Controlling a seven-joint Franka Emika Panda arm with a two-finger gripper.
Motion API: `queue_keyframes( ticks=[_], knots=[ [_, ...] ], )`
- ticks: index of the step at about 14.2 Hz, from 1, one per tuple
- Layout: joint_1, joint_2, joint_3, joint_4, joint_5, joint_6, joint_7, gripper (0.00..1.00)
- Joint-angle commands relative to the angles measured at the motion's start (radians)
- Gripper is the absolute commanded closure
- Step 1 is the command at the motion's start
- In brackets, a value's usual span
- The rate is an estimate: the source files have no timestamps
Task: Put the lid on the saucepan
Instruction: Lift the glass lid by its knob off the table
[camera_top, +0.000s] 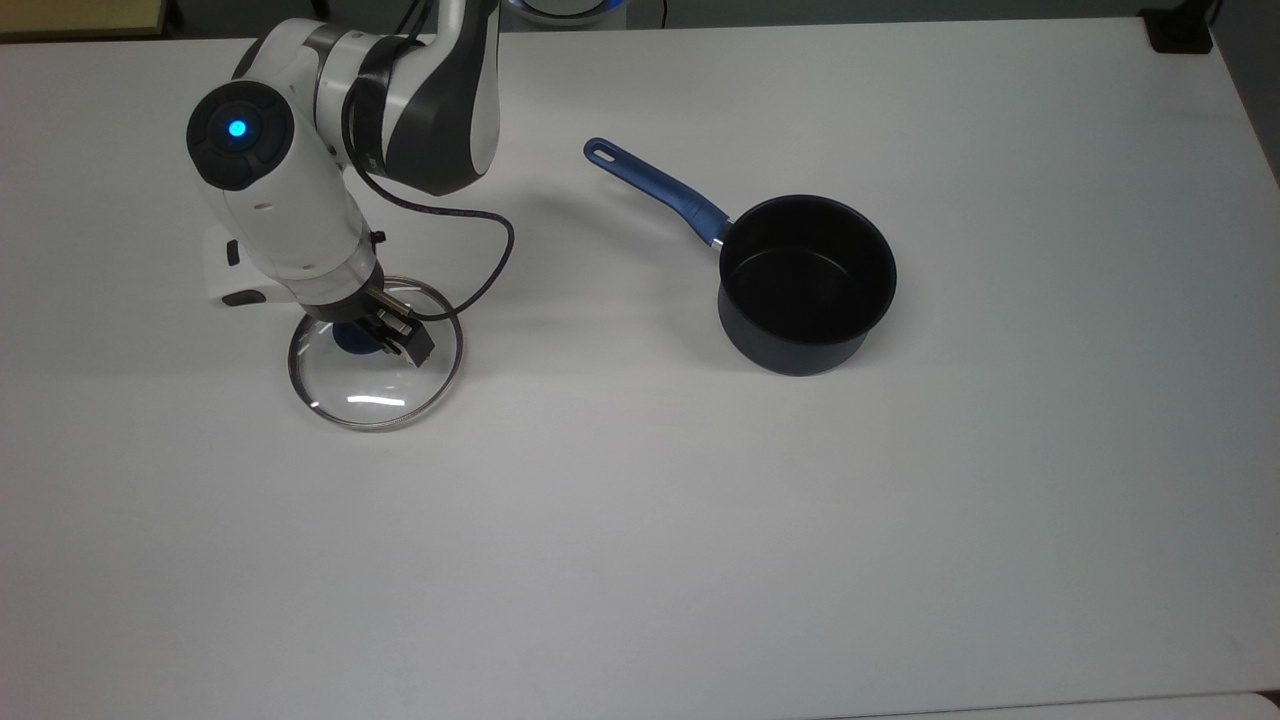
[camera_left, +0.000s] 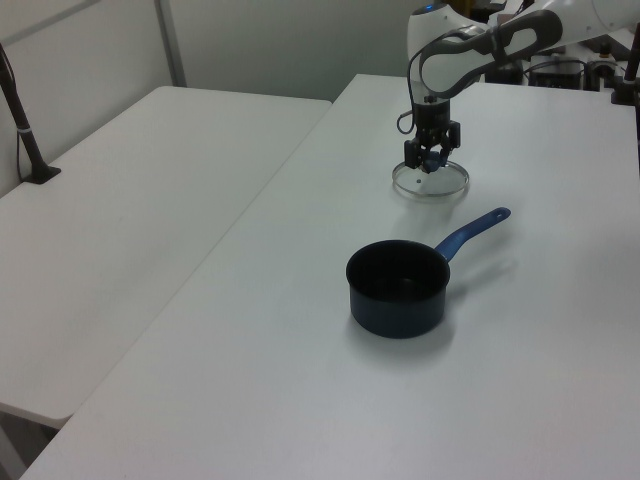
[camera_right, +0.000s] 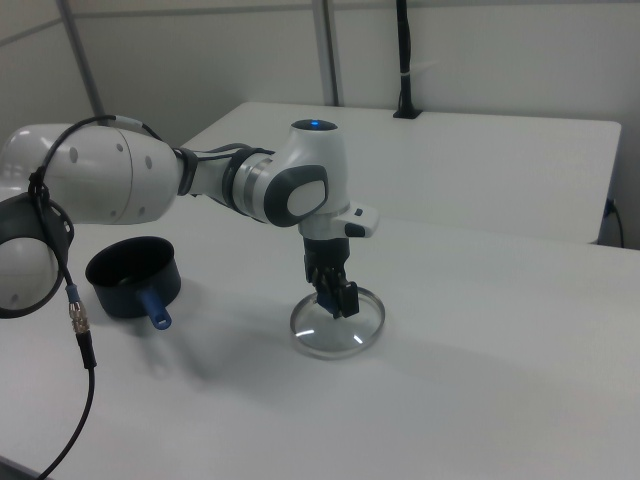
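The lid (camera_top: 372, 392), clear glass with a metal rim, is at the top view's left, level and close to the table. My gripper (camera_top: 372, 336) points down over its centre, shut on the blue knob (camera_top: 350, 343). The left view shows the gripper (camera_left: 430, 160) gripping the lid (camera_left: 432, 186) at the far end of the table. In the right view the gripper (camera_right: 338, 298) stands over the lid (camera_right: 335, 332). The saucepan (camera_top: 805, 285) stands upright and uncovered well to the top view's right of the lid, with its blue handle (camera_top: 655, 190) pointing up-left. It also appears as the saucepan (camera_left: 397, 288) and the saucepan (camera_right: 132, 276).
A black cable (camera_top: 485, 270) loops from the wrist beside the lid. A second white table (camera_left: 120, 220) adjoins on the left view's left, with a black post (camera_left: 22, 115) clamped to it. A dark object (camera_top: 1180, 35) sits at the top view's top right corner.
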Motion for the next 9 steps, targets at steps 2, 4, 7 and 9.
queue_keyframes(
  ticks=[2, 4, 7, 9],
  knots=[
    [0.011, -0.08, -0.002, 0.012, 0.001, -0.108, -0.027, 0.54],
    [0.03, -0.1, -0.001, 0.014, 0.001, -0.137, -0.026, 0.54],
    [0.052, -0.118, -0.001, 0.046, 0.004, -0.15, -0.016, 0.54],
    [0.093, -0.137, -0.002, 0.081, 0.015, -0.214, -0.012, 0.54]
  ],
)
